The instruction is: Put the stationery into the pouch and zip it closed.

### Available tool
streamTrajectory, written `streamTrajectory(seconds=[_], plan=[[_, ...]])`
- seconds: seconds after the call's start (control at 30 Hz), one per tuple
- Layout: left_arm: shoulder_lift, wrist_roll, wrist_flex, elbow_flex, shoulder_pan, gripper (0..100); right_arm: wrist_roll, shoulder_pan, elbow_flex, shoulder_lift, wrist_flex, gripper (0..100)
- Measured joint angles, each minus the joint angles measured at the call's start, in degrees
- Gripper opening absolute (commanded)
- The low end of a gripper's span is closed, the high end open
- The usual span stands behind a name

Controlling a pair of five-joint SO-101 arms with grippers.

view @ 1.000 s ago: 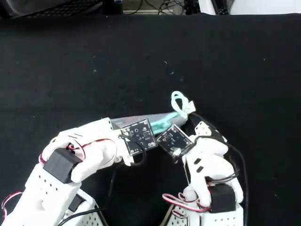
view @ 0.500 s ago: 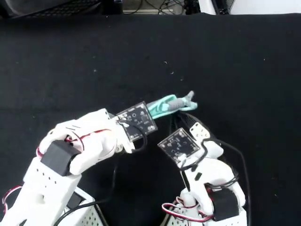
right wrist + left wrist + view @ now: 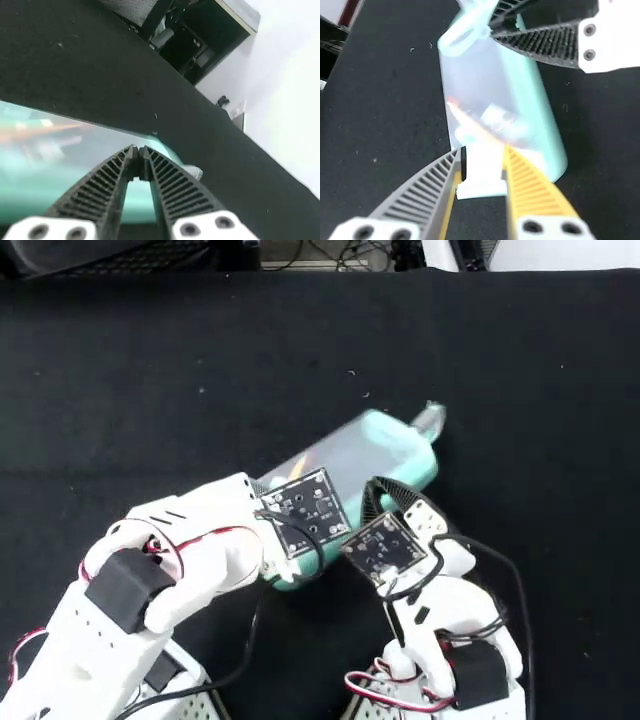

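Grip first: the left gripper [image 3: 482, 156] is partly open over the near end of the pouch [image 3: 495, 100], not yet anchoring that end. From there the pouch runs straight away from it, long axis diagonal across the table [image 3: 150, 390], near end by the arms, loop [image 3: 432, 418] at the far end. Stationery [image 3: 470, 117] shows inside through the clear wall. The right gripper [image 3: 138, 152] sits over the pouch's edge toward the loop end with its tips pressed together; whether they pinch the zip pull, I cannot tell. My read: any zip stroke must run along that axis against a left anchor still to be made, and the right arm is nearer that far end.
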Motion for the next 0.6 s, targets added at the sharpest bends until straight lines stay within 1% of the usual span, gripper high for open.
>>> streamTrajectory(seconds=[0.03,0.07,0.13,0.2,0.3,0.37,0.43,0.47,0.53,0.6], plan=[[0.00,0.00,-0.53,1.23,-1.05,3,0.00,0.35,0.00,0.00,0.62,1.5],[0.00,0.00,-0.88,2.55,-2.46,4,0.00,1.67,-0.09,0.00,1.32,1.5],[0.00,0.09,-1.23,4.92,-4.92,4,-1.32,4.92,-0.97,0.00,2.29,1.6],[0.00,0.09,-1.23,6.77,-7.21,3,-4.66,10.11,-2.20,0.00,2.55,3.0],[0.00,0.09,-2.46,8.18,-8.18,5,-10.11,20.66,-2.46,0.00,2.46,10.7],[0.09,0.09,-5.71,9.93,-8.62,11,-14.24,27.52,-1.49,0.09,1.76,12.6],[0.35,1.93,-10.90,12.75,-9.14,16,-17.67,32.70,-0.18,1.49,0.70,10.9],[0.79,3.87,-14.07,14.24,-9.67,18,-18.46,34.37,-0.18,2.99,0.53,10.0],[2.37,8.18,-18.73,15.65,-10.29,18,-19.34,35.60,-0.18,6.51,0.26,8.7],[5.10,11.16,-20.75,15.74,-10.29,18,-19.78,35.96,-0.26,10.55,0.26,8.6]])
